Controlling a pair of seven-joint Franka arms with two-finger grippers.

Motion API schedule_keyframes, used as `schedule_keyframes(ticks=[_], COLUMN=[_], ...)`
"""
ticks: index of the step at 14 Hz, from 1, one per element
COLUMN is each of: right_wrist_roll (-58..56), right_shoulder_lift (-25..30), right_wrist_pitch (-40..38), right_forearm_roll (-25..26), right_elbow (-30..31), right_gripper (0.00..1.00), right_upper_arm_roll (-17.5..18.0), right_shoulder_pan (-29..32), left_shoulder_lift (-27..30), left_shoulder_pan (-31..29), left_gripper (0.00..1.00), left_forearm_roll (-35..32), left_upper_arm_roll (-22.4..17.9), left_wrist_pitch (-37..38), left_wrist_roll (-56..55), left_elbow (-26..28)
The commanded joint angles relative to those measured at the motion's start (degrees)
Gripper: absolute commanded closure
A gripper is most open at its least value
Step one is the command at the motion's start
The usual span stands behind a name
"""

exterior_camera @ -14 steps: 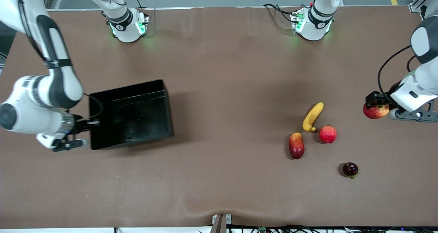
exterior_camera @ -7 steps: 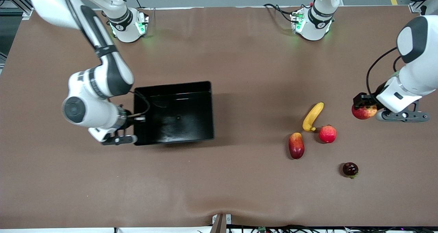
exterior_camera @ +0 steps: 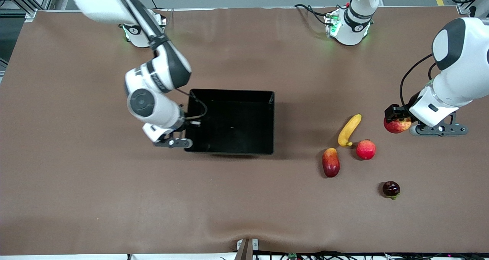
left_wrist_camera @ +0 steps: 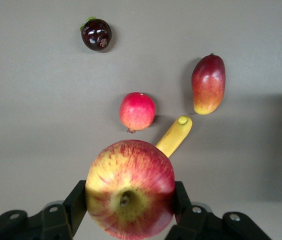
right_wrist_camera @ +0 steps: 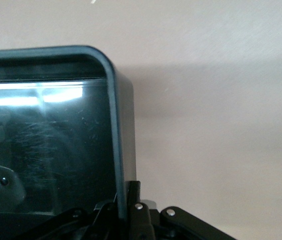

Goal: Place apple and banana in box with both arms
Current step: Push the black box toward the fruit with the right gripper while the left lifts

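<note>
Over at the right arm's end, right gripper is clamped on the box wall, box empty. Banana lies on the table. Left gripper holds the apple up in the air. Next, I'd guess: carry apple over the box, let go. Only the right wrist view shows the pinch on the rim.
</note>
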State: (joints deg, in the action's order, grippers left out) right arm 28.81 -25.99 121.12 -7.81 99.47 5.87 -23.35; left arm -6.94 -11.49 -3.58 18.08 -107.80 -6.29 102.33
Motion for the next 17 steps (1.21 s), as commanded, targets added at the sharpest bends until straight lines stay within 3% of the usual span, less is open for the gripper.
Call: schedule_keyframes(ticks=[1, 12, 13, 14, 15, 17], right_wrist_roll=[6.1, 23.6, 25.4, 26.3, 26.8, 27.0], right_shoulder_lift=[-0.2, -7.2, -7.6, -7.6, -7.6, -7.6], right_wrist_pitch=[3.0, 15.6, 15.9, 15.9, 15.9, 15.9], right_forearm_roll=[-0.6, -0.4, -0.4, -0.4, -0.4, -0.4], right_elbow=[0.8, 0.6, 0.5, 0.5, 0.5, 0.5], right_gripper=[1.00, 1.00, 0.76, 0.12, 0.00, 0.00], right_upper_arm_roll=[-0.6, -0.7, -0.7, -0.7, -0.7, -0.7], right_shoulder_pan=[-4.1, -17.1, -17.2, -17.2, -17.3, -17.3], left_shoulder_lift=[-1.0, -1.6, -1.6, -1.8, -2.3, -2.5], left_shoulder_pan=[0.3, 1.3, 1.6, 2.3, 2.4, 3.2], left_gripper=[1.00, 1.00, 1.00, 1.00, 1.00, 1.00], left_forearm_roll=[-0.7, -0.7, -0.7, -0.6, -0.6, -0.7], left_upper_arm_roll=[1.8, 4.1, 4.1, 4.1, 4.1, 4.2], left_wrist_pitch=[1.4, 1.4, 1.4, 1.4, 1.4, 1.8], left_wrist_roll=[-3.4, -9.3, -10.0, -10.5, -11.5, -13.3], left_elbow=[-2.4, -4.2, -4.3, -4.6, -4.9, -5.3])
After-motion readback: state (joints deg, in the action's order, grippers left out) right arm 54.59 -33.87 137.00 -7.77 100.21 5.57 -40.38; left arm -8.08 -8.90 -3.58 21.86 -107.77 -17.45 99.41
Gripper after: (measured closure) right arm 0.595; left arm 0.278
